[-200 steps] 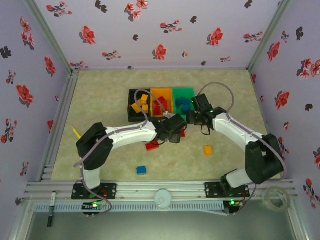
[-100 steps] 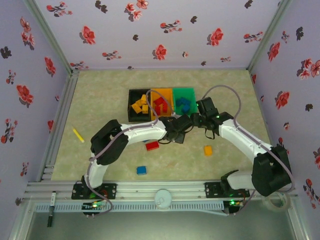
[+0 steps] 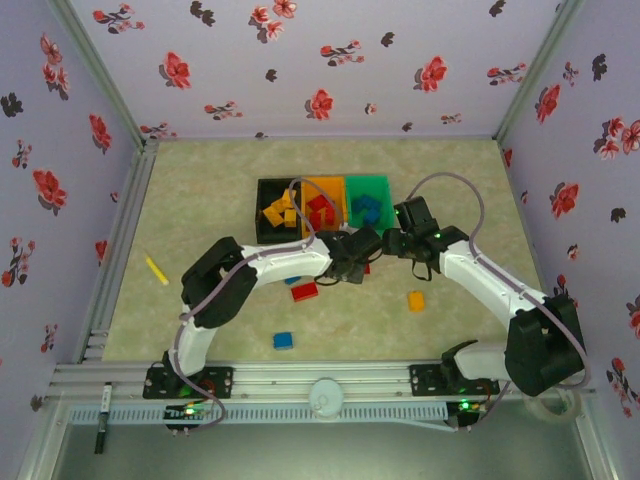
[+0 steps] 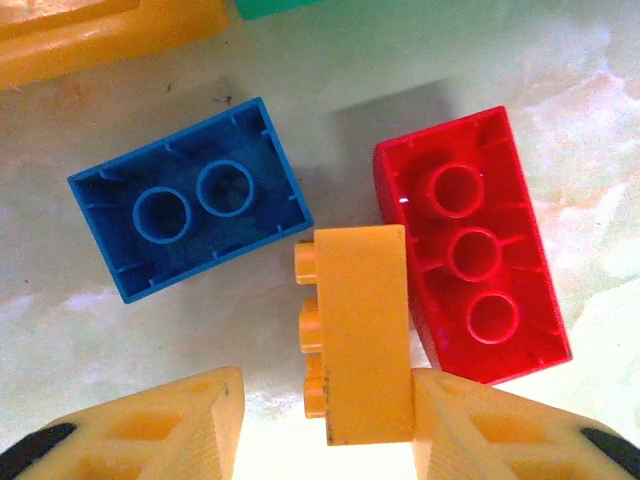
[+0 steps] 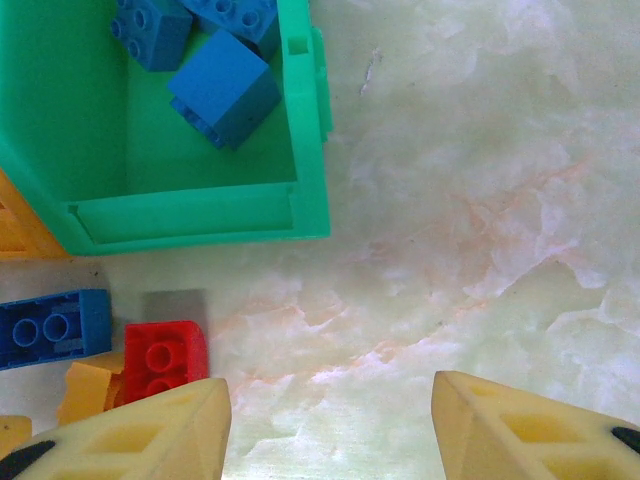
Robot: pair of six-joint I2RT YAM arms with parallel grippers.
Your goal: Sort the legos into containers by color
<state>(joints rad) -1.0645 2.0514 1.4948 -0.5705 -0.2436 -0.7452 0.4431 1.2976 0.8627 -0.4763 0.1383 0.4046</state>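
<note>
In the left wrist view an orange-yellow lego point(image 4: 358, 330) lies on its side between the fingers of my left gripper point(image 4: 325, 420). The right pad touches it; a gap stays between its studs and the left pad, so the jaws are open around it. An upturned blue lego point(image 4: 190, 210) and a red lego point(image 4: 470, 260) lie right beside it. The containers stand in a row: black point(image 3: 262, 212), orange point(image 3: 325, 182), green point(image 3: 368, 181). My right gripper point(image 5: 330, 420) hangs open over bare table by the green container point(image 5: 200, 215), which holds blue legos point(image 5: 225, 90).
Loose legos lie nearer the arms: a red one point(image 3: 305, 291), a blue one point(image 3: 284, 340) and an orange one point(image 3: 416, 300). A yellow stick point(image 3: 157, 270) lies at the left. The two grippers, left point(image 3: 360, 262) and right point(image 3: 392, 240), are close together in front of the containers.
My left arm has reached to the right, down to the cluster in front of the containers, and its jaws have narrowed around the orange-yellow lego. The right arm shifted slightly right, then stayed still.
</note>
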